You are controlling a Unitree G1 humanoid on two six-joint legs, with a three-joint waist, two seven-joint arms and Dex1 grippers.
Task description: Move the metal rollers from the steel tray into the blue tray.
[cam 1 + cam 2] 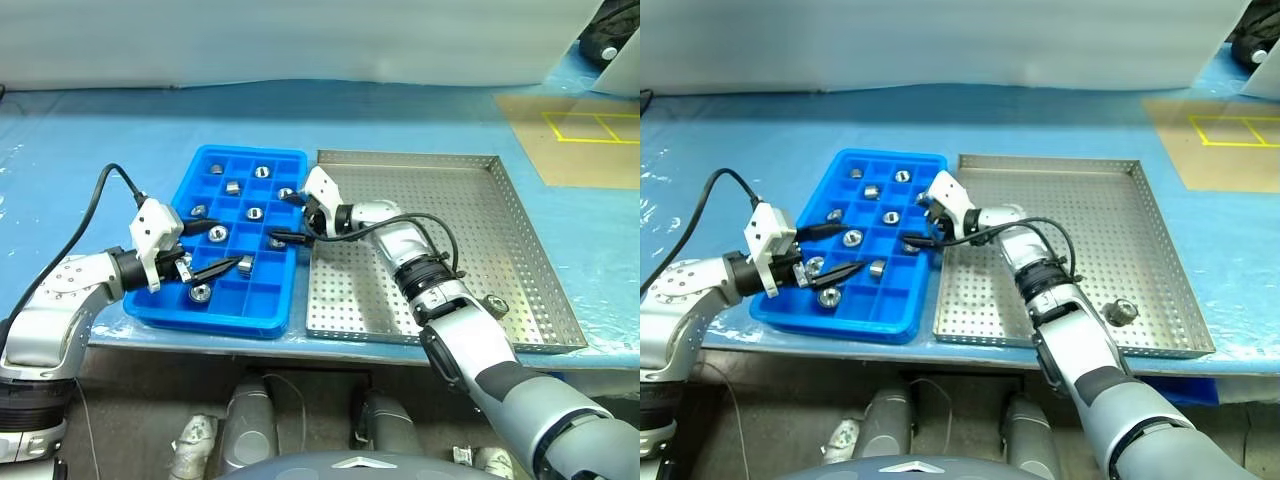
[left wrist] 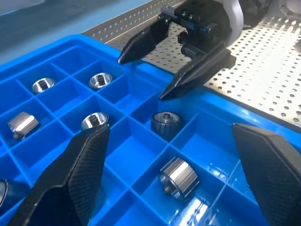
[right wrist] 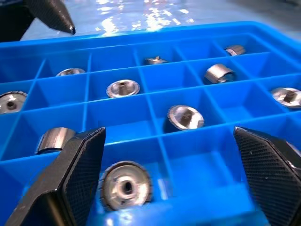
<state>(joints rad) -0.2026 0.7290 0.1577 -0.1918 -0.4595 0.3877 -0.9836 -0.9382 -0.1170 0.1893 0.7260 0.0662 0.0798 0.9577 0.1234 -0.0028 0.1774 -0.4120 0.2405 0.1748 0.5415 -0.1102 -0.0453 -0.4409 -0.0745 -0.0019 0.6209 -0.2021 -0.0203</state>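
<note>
Blue tray point(image 1: 222, 312): bright blue plastic, grid of square compartments.
Metal rollers point(image 1: 218, 233): shiny silver, some with ridged edges.
Steel tray point(image 1: 500, 240): silver-grey metal, floor patterned with regular rows of small dark holes.
Left gripper point(image 1: 208, 260) and right gripper point(image 1: 282, 218): black fingers with a fine woven texture, white housings.
Table cover point(image 1: 100, 130): light blue, glossy.
Table panel point(image 1: 585, 140): tan with yellow lines.

Steel tray point(image 1: 520, 240) floor partly hidden beneath the right arm; one blue tray point(image 1: 205, 165) compartment behind the left jaws.
</note>
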